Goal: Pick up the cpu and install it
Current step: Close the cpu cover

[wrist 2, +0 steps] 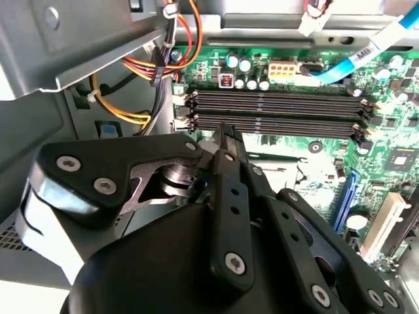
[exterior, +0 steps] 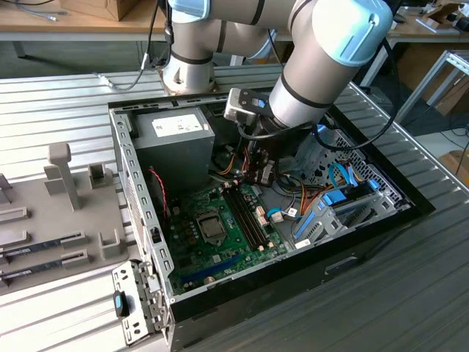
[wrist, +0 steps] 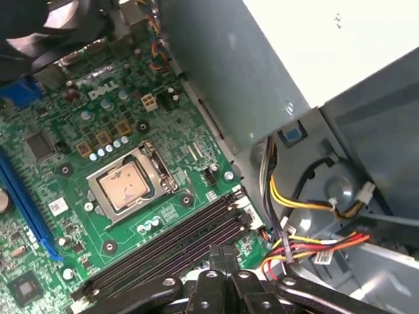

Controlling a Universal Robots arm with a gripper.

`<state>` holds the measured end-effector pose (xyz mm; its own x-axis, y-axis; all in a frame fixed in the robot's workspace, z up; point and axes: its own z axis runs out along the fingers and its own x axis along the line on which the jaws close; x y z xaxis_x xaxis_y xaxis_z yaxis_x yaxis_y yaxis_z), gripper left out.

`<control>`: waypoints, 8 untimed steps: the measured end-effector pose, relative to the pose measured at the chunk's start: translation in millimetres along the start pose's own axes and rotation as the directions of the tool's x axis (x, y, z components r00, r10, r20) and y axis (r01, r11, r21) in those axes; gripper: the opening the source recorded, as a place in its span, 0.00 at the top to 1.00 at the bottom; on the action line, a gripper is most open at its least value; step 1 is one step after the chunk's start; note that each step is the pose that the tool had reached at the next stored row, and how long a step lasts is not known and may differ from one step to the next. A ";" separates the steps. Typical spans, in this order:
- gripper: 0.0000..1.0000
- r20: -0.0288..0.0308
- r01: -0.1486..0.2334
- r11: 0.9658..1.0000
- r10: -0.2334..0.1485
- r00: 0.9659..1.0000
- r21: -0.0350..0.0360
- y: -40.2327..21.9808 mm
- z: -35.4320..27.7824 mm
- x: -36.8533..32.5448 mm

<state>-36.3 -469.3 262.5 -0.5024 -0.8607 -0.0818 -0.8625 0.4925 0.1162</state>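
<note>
The cpu (wrist: 127,185) lies flat in the motherboard socket, its silvery top framed by the metal socket frame. In the exterior view the cpu (exterior: 212,226) sits mid-board, toward the view's left of the dark memory slots (exterior: 245,213). My gripper (exterior: 258,174) hangs inside the open computer case, above the far end of the memory slots and apart from the cpu. In both wrist views the fingertips (wrist: 219,252) (wrist 2: 224,131) are pressed together with nothing between them.
The grey power-supply box (exterior: 176,143) stands close beside the gripper, with bundled red, yellow and black wires (wrist: 308,242) next to it. Blue cables (exterior: 341,176) and a drive cage fill the case's right side. A grey fixture tray (exterior: 58,205) lies outside the case.
</note>
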 end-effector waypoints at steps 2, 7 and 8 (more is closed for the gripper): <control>0.89 0.004 0.014 1.000 -0.014 1.000 -0.004 2.9 2.8 -1.6; 0.89 0.021 0.020 1.000 -0.020 1.000 -0.015 12.2 7.9 -2.9; 0.89 0.023 0.021 1.000 -0.021 1.000 -0.016 15.8 9.3 -3.1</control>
<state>-48.9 -457.7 255.5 -0.4855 -0.8677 -0.1069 -0.8720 0.4720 0.1298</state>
